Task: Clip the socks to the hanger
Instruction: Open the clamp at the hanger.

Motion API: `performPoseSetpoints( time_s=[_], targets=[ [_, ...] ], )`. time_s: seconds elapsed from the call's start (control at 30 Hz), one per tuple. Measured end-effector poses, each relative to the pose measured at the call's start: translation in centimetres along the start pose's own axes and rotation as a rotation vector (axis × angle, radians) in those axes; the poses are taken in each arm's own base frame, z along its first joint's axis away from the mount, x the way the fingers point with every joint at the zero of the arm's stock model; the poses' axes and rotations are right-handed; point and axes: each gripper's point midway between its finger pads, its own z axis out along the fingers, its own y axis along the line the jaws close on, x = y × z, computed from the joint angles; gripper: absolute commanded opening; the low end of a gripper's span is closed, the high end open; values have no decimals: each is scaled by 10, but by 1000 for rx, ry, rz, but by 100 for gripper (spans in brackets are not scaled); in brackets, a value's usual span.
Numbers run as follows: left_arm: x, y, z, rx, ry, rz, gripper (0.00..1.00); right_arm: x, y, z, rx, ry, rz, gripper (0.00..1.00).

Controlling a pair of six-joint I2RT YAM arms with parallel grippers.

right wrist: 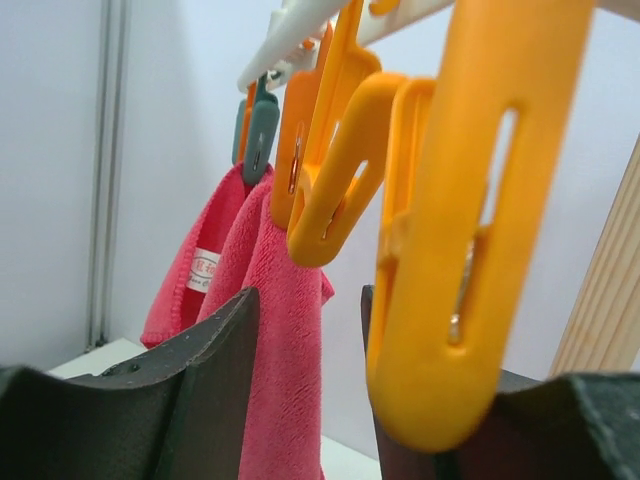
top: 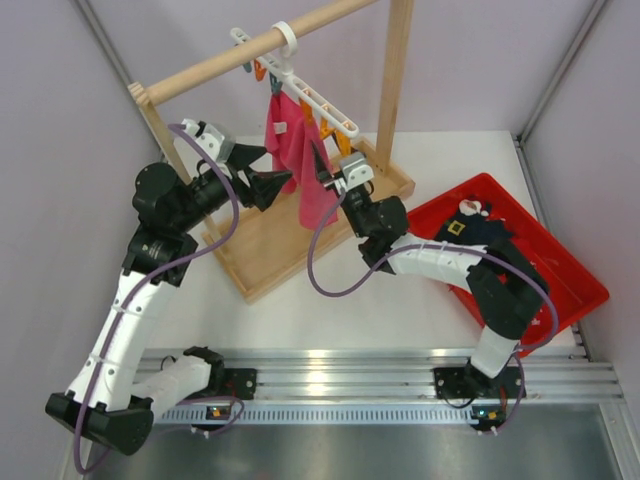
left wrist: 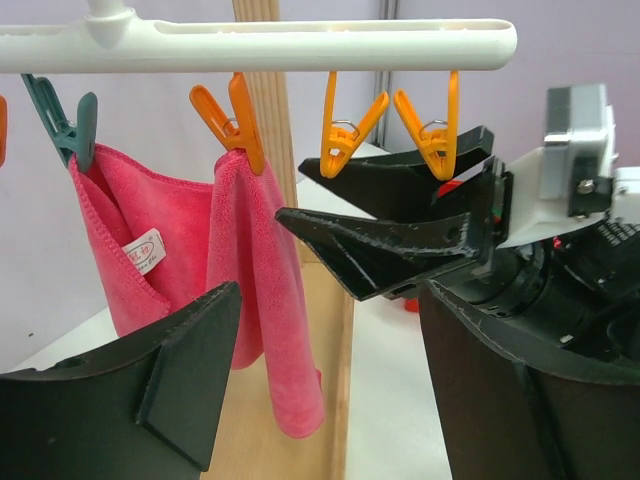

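Note:
The dark navy socks [top: 478,226] lie in a red bin [top: 580,285] at the right, apart from both grippers. The white hanger [top: 312,97] hangs by its ring hook from the wooden rail, its bar seen in the left wrist view [left wrist: 260,45]. A pink cloth [top: 295,150] hangs from two of its clips. My left gripper [top: 276,186] is open and empty beside the cloth [left wrist: 250,300]. My right gripper [top: 323,166] is open and empty just below the free orange clips [left wrist: 435,125]. One orange clip [right wrist: 470,230] hangs in front of its right finger.
The wooden rail frame [top: 395,70] stands on a wooden base [top: 270,250] at the back centre, with an upright post close to my right gripper. The right arm's fingers [left wrist: 390,240] show close ahead in the left wrist view. Grey walls surround the table.

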Motion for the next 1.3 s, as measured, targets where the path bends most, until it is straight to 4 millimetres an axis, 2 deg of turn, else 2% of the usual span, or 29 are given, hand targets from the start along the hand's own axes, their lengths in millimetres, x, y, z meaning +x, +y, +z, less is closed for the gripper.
performPoseSetpoints(
  time_s=[0.3, 0.53, 0.7, 0.83, 0.93, 1.3],
  targets=[
    [5, -2, 1, 10, 9, -5, 77, -28, -4, -11, -42, -49, 27, 49],
    [6, -5, 2, 24, 13, -14, 77, -32, -4, -8, -43, -60, 42, 48],
    [15, -7, 9, 39, 33, -40, 78, -38, -4, -5, -44, -78, 56, 46],
    [23, -7, 19, 44, 51, -59, 79, -39, -3, -4, -48, -80, 54, 41],
    [22, -11, 30, 63, 44, -59, 80, -39, -3, -4, -52, -82, 54, 41],
    [-2, -6, 71, 105, -58, 12, 80, -52, -8, 4, -37, -116, 56, 38]
  ],
)
